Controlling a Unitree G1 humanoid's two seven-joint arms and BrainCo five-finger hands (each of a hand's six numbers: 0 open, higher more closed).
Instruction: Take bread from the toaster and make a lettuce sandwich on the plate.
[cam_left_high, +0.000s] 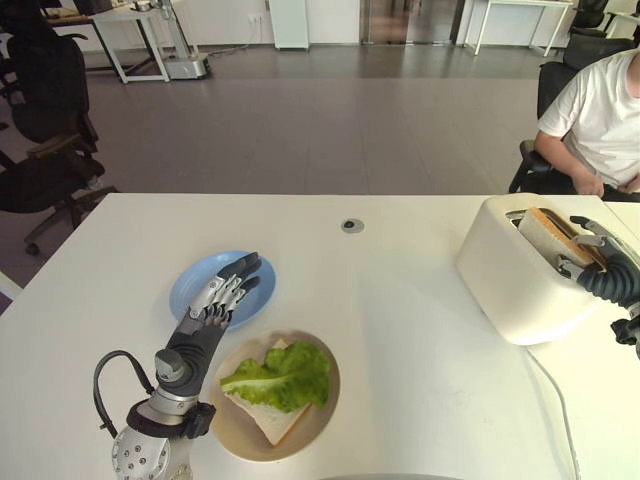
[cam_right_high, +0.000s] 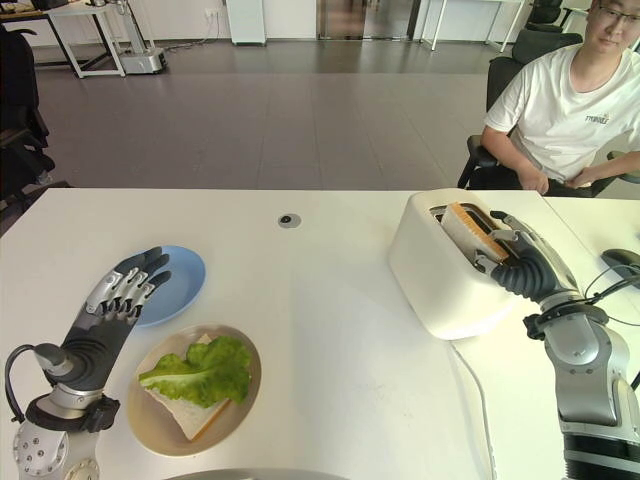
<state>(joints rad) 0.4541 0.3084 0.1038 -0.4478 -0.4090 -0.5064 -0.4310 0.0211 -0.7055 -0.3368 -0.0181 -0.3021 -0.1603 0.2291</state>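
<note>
A white toaster (cam_right_high: 440, 275) stands at the right of the table with a toasted bread slice (cam_right_high: 468, 231) sticking up from its slot. My right hand (cam_right_high: 520, 260) is at the toaster's top, its fingers curled around that slice. A tan plate (cam_right_high: 150, 420) near the front left holds a bread slice (cam_right_high: 185, 415) with a green lettuce leaf (cam_right_high: 205, 368) lying on it. My left hand (cam_right_high: 120, 295) hovers open, fingers straight, just left of the tan plate and over the edge of a blue plate (cam_right_high: 175, 285).
A small round grommet (cam_right_high: 289, 220) is set in the table's far middle. The toaster's white cord (cam_right_high: 478, 400) runs toward the front edge. A person sits beyond the table's far right corner. Bare tabletop (cam_right_high: 330, 330) lies between the plates and the toaster.
</note>
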